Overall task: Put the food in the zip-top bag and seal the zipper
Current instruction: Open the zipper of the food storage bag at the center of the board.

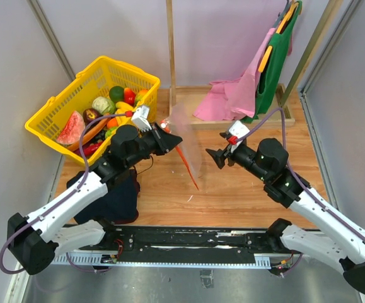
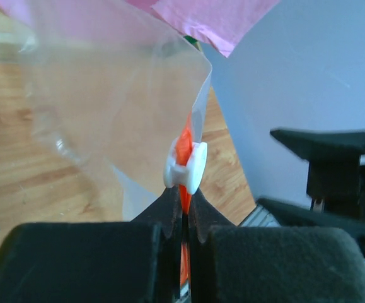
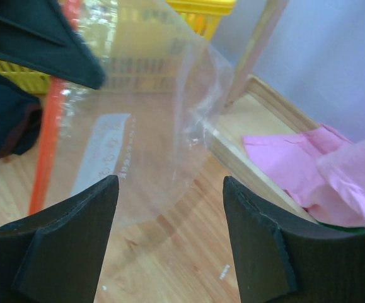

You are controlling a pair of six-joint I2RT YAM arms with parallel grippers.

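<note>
The clear zip-top bag (image 1: 188, 136) hangs in the air over the table's middle. Its red-orange zipper (image 1: 188, 169) slants down toward the table. My left gripper (image 1: 168, 140) is shut on the zipper; in the left wrist view (image 2: 184, 196) the jaws pinch the strip (image 2: 183, 145) just below a white slider (image 2: 186, 166). My right gripper (image 1: 215, 156) is open and empty, just right of the bag. In the right wrist view (image 3: 169, 184) it faces the bag (image 3: 150, 107), its zipper (image 3: 48, 148) and its white label (image 3: 100, 151). The food (image 1: 106, 107) lies in the yellow basket (image 1: 50, 104).
A pink cloth (image 1: 232, 95) lies on a wooden frame (image 1: 182, 104) at the back, with a green apron (image 1: 273, 63) hanging above it. A wooden post (image 1: 169, 44) stands behind the bag. A dark bundle (image 1: 116, 196) sits under my left arm.
</note>
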